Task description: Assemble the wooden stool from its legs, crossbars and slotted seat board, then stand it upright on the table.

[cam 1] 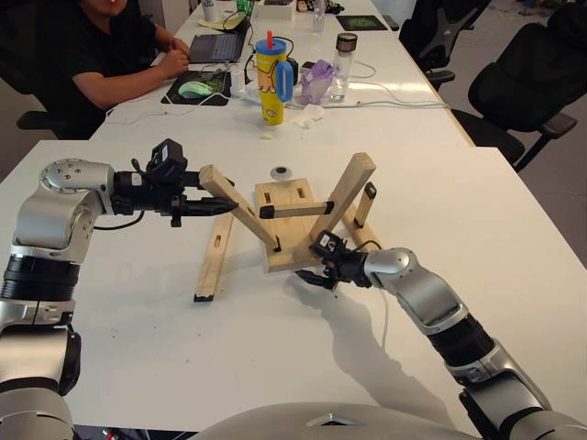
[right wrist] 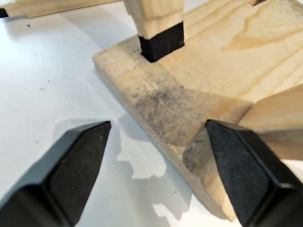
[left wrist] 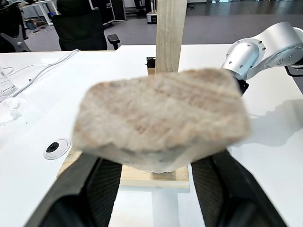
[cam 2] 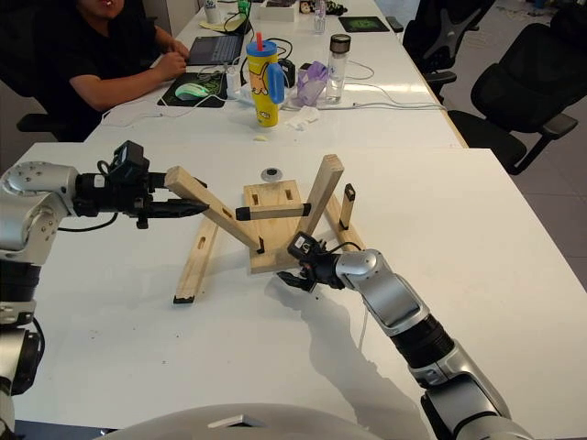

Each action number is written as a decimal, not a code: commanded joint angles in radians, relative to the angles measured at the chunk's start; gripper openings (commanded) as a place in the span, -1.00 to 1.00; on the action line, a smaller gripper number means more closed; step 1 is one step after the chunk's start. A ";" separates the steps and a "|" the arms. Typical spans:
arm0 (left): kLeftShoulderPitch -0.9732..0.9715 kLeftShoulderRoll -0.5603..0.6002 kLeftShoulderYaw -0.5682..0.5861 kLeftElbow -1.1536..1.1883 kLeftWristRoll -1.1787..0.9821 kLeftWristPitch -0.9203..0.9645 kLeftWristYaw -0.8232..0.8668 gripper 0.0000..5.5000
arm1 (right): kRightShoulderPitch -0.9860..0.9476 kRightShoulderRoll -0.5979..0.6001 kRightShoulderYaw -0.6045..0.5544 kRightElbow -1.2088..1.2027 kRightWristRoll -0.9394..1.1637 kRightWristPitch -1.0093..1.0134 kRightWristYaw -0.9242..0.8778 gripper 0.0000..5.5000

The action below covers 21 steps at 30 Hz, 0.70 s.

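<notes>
The slotted seat board (cam 1: 286,231) lies flat on the white table. Two legs stand slanted in its slots: the left leg (cam 1: 240,209) and the right leg (cam 1: 346,194), with a crossbar (cam 1: 295,210) fixed to the right leg only. A short black-tipped crossbar (cam 1: 365,203) leans behind the right leg. One loose leg (cam 1: 213,261) lies on the table left of the board. My left gripper (cam 1: 204,203) is shut on the left leg's upper end (left wrist: 161,118). My right gripper (cam 1: 316,272) hangs open at the board's near corner (right wrist: 156,99), its fingers (right wrist: 71,161) on either side of that edge without touching it.
A cable grommet (cam 1: 281,171) sits just behind the board. A yellow cup (cam 1: 271,78), a bottle (cam 1: 345,64) and a laptop (cam 1: 218,46) stand on the far table, where a person sits. Office chairs (cam 1: 527,78) are at the back right.
</notes>
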 commanded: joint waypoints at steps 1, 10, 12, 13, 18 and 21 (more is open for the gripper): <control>-0.036 -0.010 -0.073 0.032 0.076 0.043 -0.021 -0.24 | 0.110 -0.059 0.097 0.114 -0.009 0.136 0.056 0.35; -0.065 -0.058 -0.186 0.009 0.115 0.092 -0.085 -0.24 | 0.110 -0.046 0.107 0.125 -0.002 0.138 0.056 0.35; -0.030 -0.065 -0.197 -0.025 0.110 0.102 -0.083 -0.24 | 0.108 -0.041 0.107 0.135 -0.003 0.136 0.055 0.35; -0.014 -0.069 -0.200 -0.039 0.105 0.109 -0.078 -0.24 | 0.107 -0.040 0.107 0.137 -0.003 0.136 0.055 0.35; 0.044 -0.081 -0.197 -0.106 0.096 0.115 -0.045 -0.24 | 0.099 -0.035 0.114 0.150 -0.006 0.135 0.056 0.35; 0.023 -0.116 -0.188 -0.072 0.107 0.152 0.030 -0.24 | 0.102 -0.034 0.113 0.157 -0.010 0.112 0.058 0.35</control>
